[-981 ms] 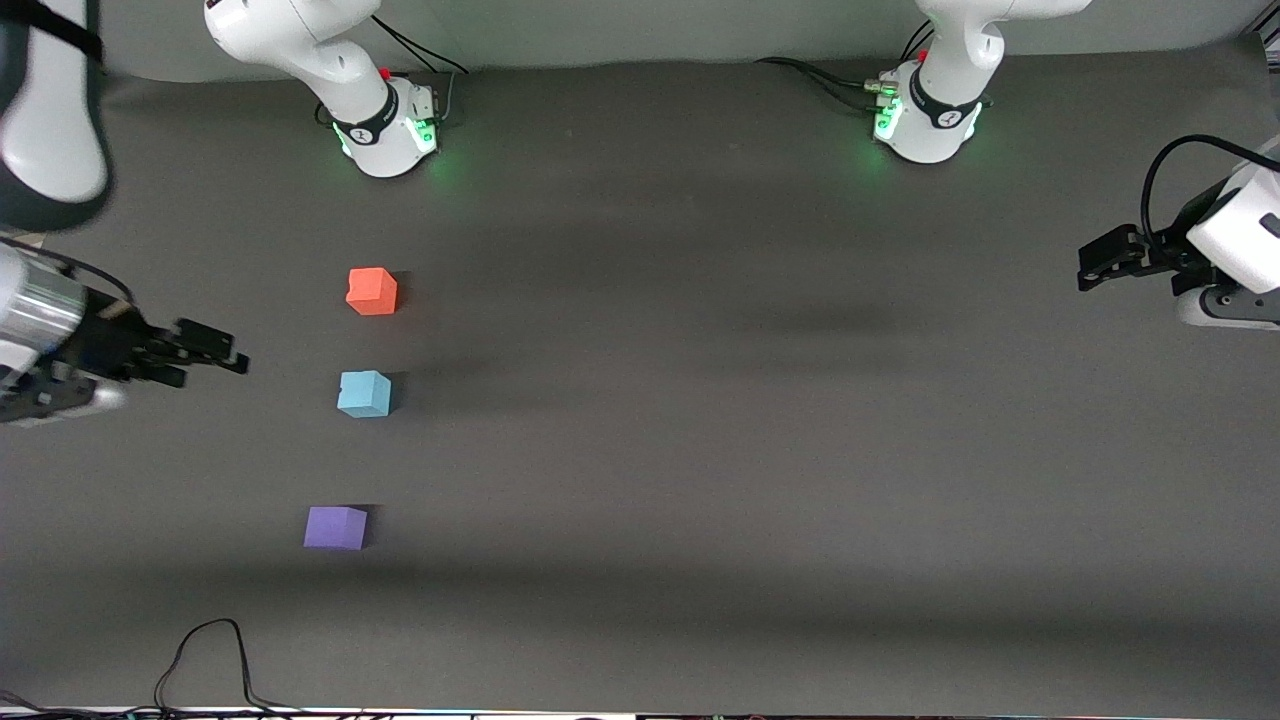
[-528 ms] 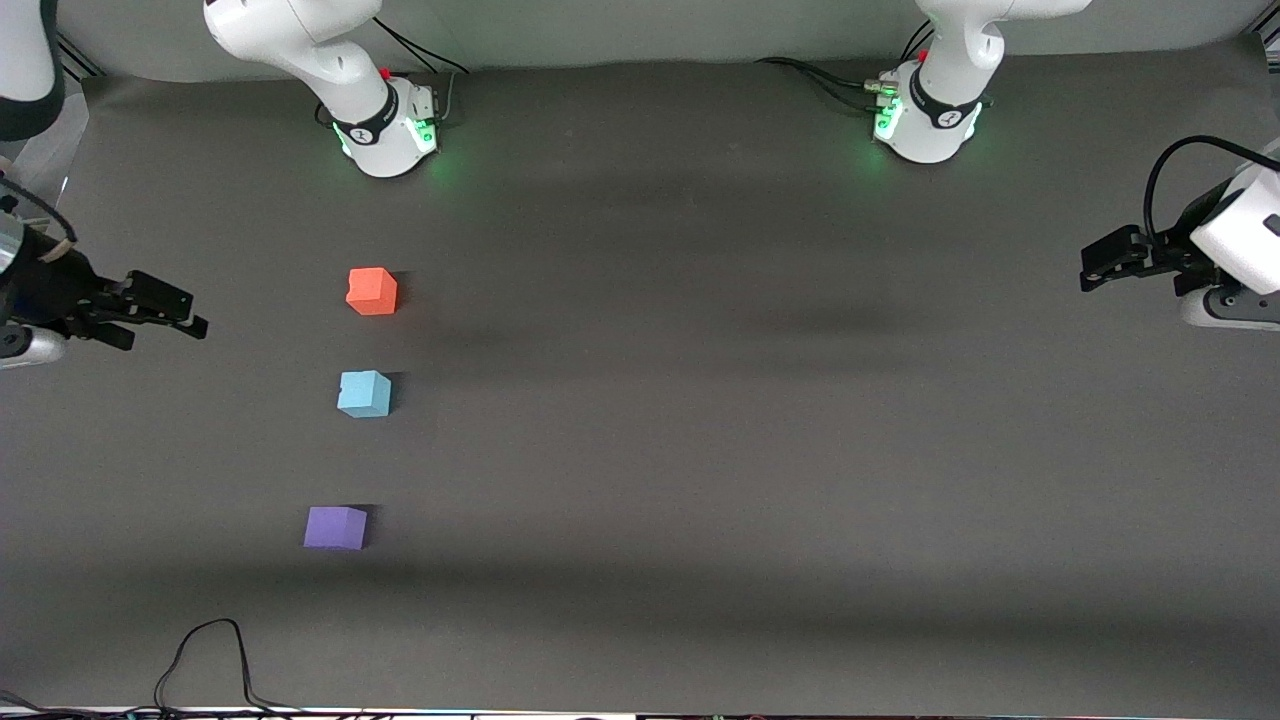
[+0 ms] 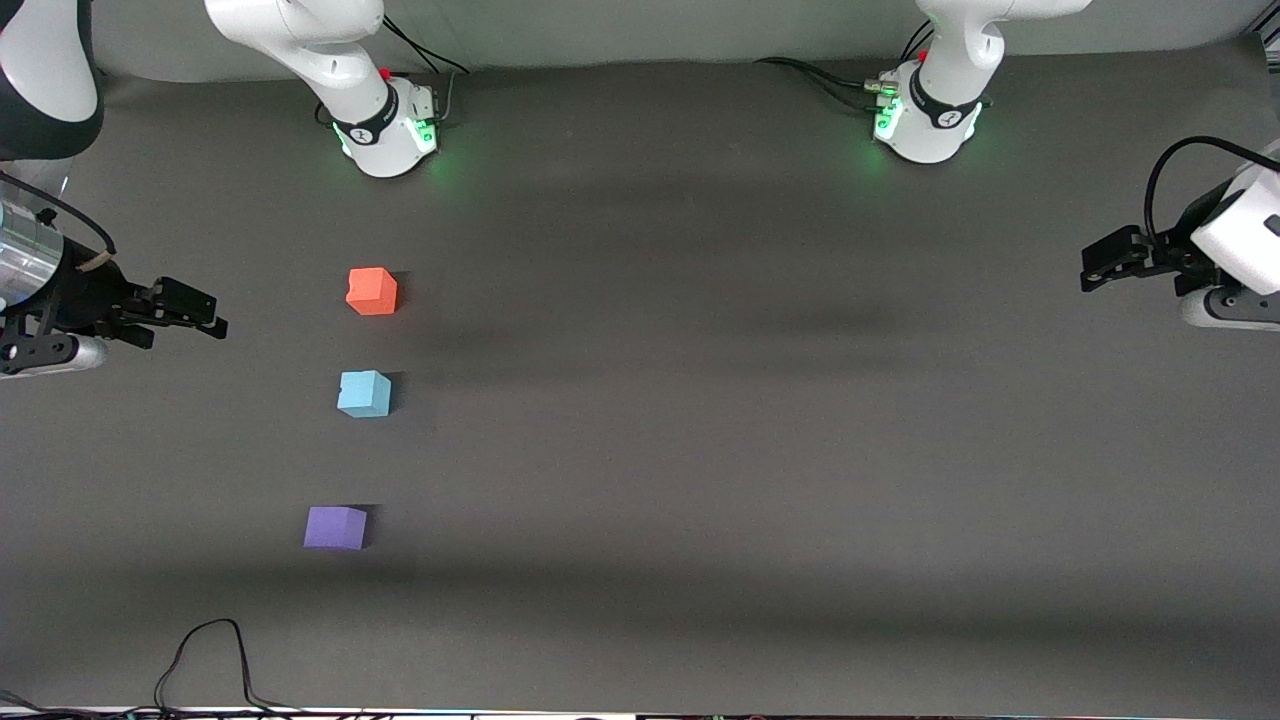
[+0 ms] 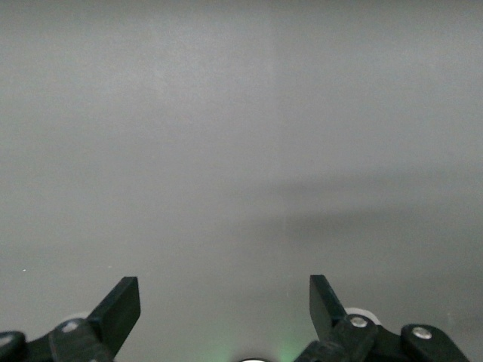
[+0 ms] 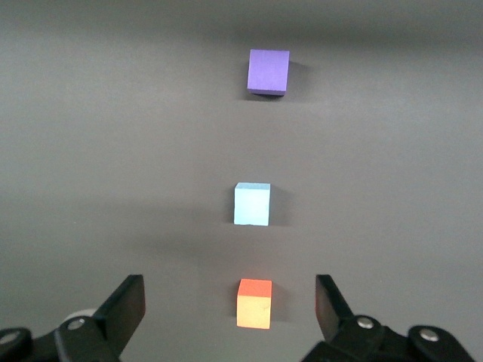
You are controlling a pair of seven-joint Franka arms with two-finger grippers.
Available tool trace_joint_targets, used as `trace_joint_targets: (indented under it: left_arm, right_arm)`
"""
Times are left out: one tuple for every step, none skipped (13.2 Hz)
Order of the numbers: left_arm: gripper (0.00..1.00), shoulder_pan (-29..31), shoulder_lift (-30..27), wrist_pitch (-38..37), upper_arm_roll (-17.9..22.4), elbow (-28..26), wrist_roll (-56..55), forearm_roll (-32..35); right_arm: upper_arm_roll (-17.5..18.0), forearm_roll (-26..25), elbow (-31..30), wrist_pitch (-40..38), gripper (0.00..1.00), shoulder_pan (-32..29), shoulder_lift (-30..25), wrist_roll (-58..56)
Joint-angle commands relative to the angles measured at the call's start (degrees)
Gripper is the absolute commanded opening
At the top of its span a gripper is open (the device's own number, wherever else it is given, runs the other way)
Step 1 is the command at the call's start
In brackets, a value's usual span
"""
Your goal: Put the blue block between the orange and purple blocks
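Blue block (image 3: 364,393) between orange block (image 3: 372,291) and purple block (image 3: 335,527), apart

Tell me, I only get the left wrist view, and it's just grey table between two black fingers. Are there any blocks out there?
Observer: Yes, three cubes lie in a row toward the right arm's end: the orange block farthest from the front camera, the purple block nearest.
Operator: And the third?
Observer: The blue block sits between them, touching neither.
Operator: Is anything holding it?
Observer: No. The right gripper hangs open over bare table beside the row.
Operator: And my arm?
Observer: The left gripper waits open at its own end.
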Motion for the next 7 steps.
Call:
trace_joint_targets:
  left_arm:
    - [1.0, -0.38, 0.0, -0.63, 0.52, 0.43, 0.77, 0.07]
    - [1.0, -0.37, 0.0, -0.54, 0.52, 0.43, 0.77, 0.07]
    - [1.0, -0.37, 0.0, -0.54, 0.52, 0.43, 0.77, 0.07]
    - [1.0, -0.37, 0.0, -0.54, 0.52, 0.43, 0.77, 0.07]
    - [1.0, -0.37, 0.0, -0.54, 0.52, 0.43, 0.77, 0.07]
    - [1.0, -0.37, 0.0, -0.54, 0.52, 0.43, 0.77, 0.07]
    - [1.0, -0.37, 0.0, -0.45, 0.52, 0.43, 0.77, 0.16]
  right_arm:
    - [4.09, -1.33, -3.63, 1.04, 1.0, -2.29, -3.98, 1.17]
    - [4.8, -1.24, -3.63, 1.04, 1.0, -3.16, -3.98, 1.35]
    - [5.24, -1.33, -3.54, 1.04, 1.0, -3.26, -3.89, 1.35]
    - [5.51, -1.85, -3.54, 1.04, 1.0, -3.26, -3.81, 1.35]
    - [6.38, -3.42, -3.54, 0.87, 1.0, -3.17, -3.89, 1.44]
    - [6.91, -5.0, -3.46, 0.35, 1.0, -3.0, -3.98, 1.7]
    - [6.91, -5.28, -3.54, -0.01, 1.0, -2.65, -4.07, 2.92]
